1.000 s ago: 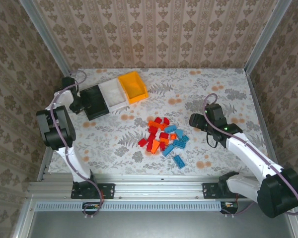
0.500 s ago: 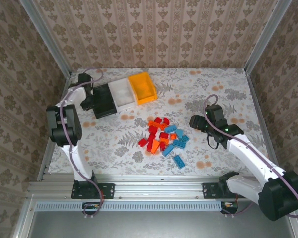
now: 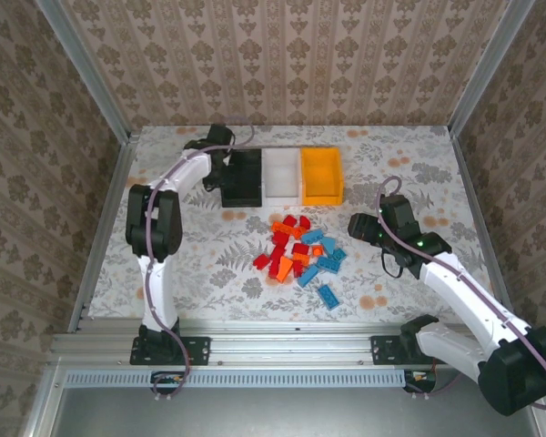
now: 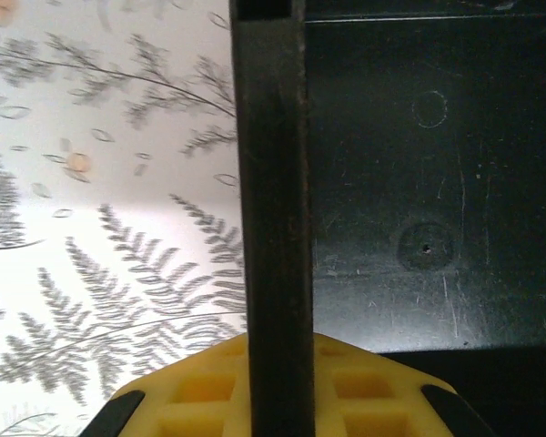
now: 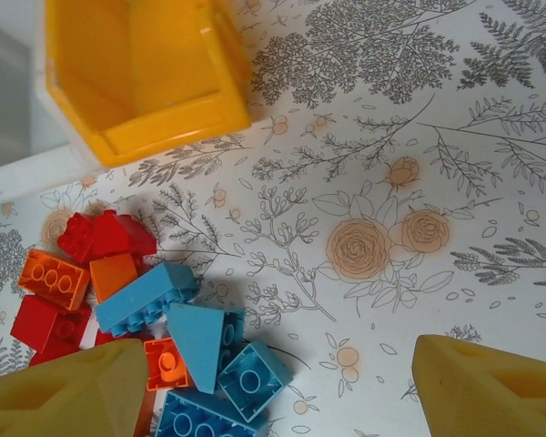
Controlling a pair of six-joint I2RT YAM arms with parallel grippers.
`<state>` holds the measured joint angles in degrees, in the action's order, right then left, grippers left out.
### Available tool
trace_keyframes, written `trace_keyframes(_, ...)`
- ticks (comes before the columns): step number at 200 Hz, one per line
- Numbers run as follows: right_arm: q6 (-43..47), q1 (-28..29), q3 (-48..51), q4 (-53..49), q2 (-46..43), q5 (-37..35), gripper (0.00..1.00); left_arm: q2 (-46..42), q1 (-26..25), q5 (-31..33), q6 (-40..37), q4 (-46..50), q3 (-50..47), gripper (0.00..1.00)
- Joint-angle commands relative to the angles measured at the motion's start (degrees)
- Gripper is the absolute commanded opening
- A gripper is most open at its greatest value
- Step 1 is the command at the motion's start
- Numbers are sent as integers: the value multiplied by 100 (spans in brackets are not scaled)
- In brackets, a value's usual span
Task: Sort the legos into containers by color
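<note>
The legos (image 3: pixel 300 253) lie in a loose heap of red, orange and light blue mid-table, with one blue brick (image 3: pixel 328 296) apart toward the front. The three containers stand in a row just behind the heap: black (image 3: pixel 241 177), white (image 3: pixel 280 173), yellow-orange (image 3: pixel 319 173). My left gripper (image 3: pixel 221 170) is shut on the black bin's left wall (image 4: pixel 268 182), which runs upright between its yellow pads (image 4: pixel 373 391). My right gripper (image 3: pixel 360 224) hangs open just right of the heap. In its wrist view the heap's blue bricks (image 5: pixel 200 350) lie by its left finger (image 5: pixel 64 391), and the yellow-orange bin (image 5: pixel 136 73) is ahead.
Patterned walls and metal rails close the table on the left, back and right. The left arm (image 3: pixel 155 228) stretches up the left side. Bare flowered tabletop (image 3: pixel 409 173) lies right of the bins and in front of the heap.
The left arm has swept the row of three bins from the far left corner rightward to behind the heap, straightening it. Its gripper has closed on the black bin. The right arm barely moved.
</note>
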<state>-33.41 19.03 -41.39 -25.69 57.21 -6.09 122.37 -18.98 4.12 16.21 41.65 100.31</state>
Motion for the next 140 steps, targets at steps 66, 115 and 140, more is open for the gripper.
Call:
trace_keyframes(66,-53,53,43,-425,-295,-220,78,167,16,-159,-117,214,289,39)
trace_keyframes(115,-7,80,5,-651,-429,-141,78,-586,35,-243,-153,254,208,71)
trace_keyframes(140,177,108,-106,-860,-439,-18,78,-1251,53,-468,-79,257,87,95)
